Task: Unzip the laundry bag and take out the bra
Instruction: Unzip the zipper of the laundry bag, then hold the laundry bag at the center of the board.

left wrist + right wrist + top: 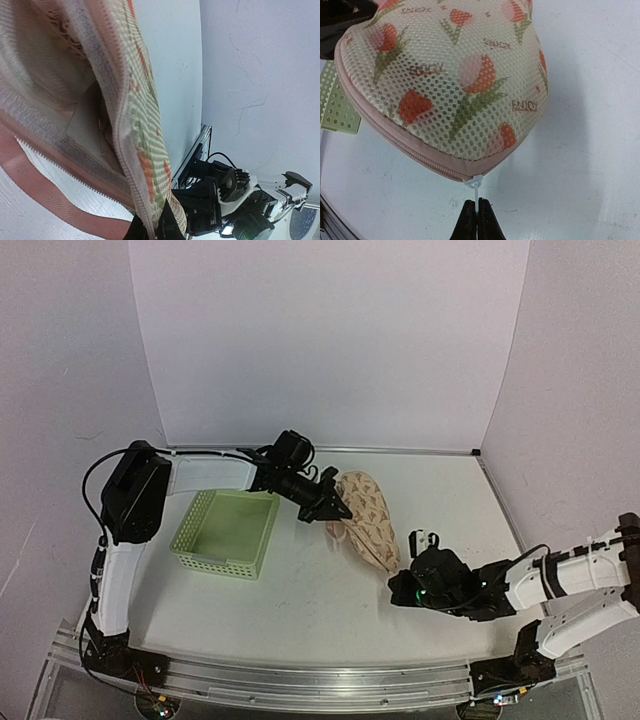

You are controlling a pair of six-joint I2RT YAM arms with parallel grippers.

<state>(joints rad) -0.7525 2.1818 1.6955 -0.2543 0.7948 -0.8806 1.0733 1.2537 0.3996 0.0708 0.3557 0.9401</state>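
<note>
Now, from the top camera you see the laundry bag (368, 520) held up above the white table (330, 620), just right of the light green lattice basket (190, 540). Your left gripper (330, 508) is at the bag's far end and your right gripper (403, 575) at its near end, so the bag stretches between the 2 arms.

In the left wrist view, the bag's mesh fabric fills most of the frame, with its pale pink zip edging (50, 195) running across the lower left. The left gripper's 2 fingertips meet at the bottom edge, clenched on the bag's rim. The right arm (235, 195) shows beyond, low on the table.

In the right wrist view, the bag's rounded end faces you, printed with red tulips and the word ENJOY, its zip edging closed along the visible seam. The white zip pull (476, 182) hangs at the bottom of that seam, and your right gripper's fingers are pressed together on the pull's tab. The basket's corner peeks in at the left.
</note>
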